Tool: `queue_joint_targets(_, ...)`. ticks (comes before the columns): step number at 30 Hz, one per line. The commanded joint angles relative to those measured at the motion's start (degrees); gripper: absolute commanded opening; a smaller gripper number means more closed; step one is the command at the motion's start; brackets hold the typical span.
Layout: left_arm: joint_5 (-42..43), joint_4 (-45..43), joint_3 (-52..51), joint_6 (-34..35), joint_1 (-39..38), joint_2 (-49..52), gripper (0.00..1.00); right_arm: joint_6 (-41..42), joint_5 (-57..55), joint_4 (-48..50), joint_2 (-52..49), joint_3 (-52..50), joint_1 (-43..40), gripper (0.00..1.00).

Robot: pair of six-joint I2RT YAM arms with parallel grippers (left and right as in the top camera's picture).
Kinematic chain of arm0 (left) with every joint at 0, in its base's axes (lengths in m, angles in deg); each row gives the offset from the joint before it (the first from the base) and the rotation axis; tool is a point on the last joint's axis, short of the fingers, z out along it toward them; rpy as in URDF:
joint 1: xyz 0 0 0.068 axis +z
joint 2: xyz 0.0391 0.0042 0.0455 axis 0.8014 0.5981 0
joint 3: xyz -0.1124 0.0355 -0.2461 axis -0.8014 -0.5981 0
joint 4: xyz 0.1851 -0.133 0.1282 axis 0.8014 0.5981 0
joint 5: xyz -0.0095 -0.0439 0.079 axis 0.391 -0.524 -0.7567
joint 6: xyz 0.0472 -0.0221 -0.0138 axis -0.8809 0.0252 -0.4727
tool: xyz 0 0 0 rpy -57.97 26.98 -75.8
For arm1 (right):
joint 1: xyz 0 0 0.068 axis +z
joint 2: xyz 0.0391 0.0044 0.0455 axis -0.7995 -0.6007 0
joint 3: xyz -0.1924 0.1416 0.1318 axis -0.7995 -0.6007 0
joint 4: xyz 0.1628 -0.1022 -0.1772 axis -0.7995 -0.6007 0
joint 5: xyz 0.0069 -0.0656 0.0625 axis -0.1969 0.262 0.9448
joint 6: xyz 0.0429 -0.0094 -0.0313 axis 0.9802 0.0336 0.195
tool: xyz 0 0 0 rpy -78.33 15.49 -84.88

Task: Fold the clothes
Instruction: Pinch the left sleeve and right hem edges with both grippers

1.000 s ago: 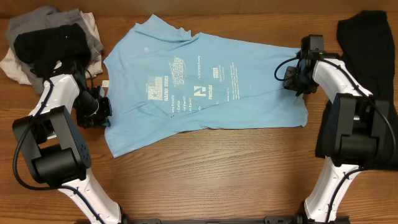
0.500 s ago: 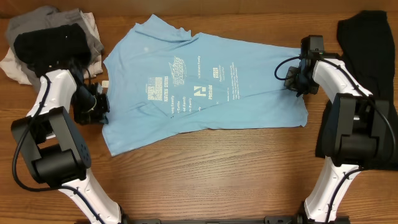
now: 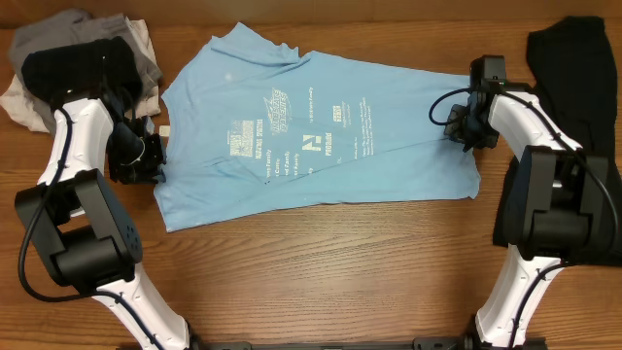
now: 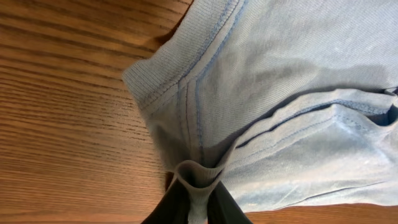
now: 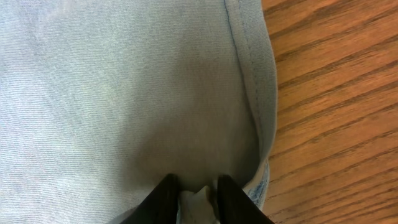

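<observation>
My left claw (image 4: 198, 186) was clamped on a fold of the sky-blue T-shirt (image 4: 280, 93) beside its ribbed neckband, the cloth drawn up into a small peak between the fingers. My right claw (image 5: 193, 190) was closed on a bunch of the same shirt just inside its stitched hem, with bare wood showing past the edge.

From overhead, the T-shirt (image 3: 321, 136) lay spread across the middle of the table (image 3: 321, 262), white print facing up. It was mostly flat, with soft creases running toward each grip. Its long axis ran from my left to my right, slightly tilted. The neck end sat at the left claw (image 3: 146, 160) and the hem end at the right claw (image 3: 457, 119). One sleeve pointed to the far edge and the other was folded in on the near side.

A black garment (image 3: 573, 58) lay beyond my right arm, and a heap (image 3: 78, 58) of grey, black and white cloth sat at the far left corner.
</observation>
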Motion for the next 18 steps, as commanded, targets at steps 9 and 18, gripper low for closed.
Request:
queue_joint_targets(9,0.3,0.2,1.2,0.7,-0.1,-0.2,0.21,0.3,-0.4,0.2,-0.5,-0.1,-0.1,0.09)
queue_joint_targets(18,-2.4,0.0,0.9,0.9,-0.1,-0.1,0.42,0.3,-0.4,-0.1,-0.5,-0.1,-0.1,0.23)
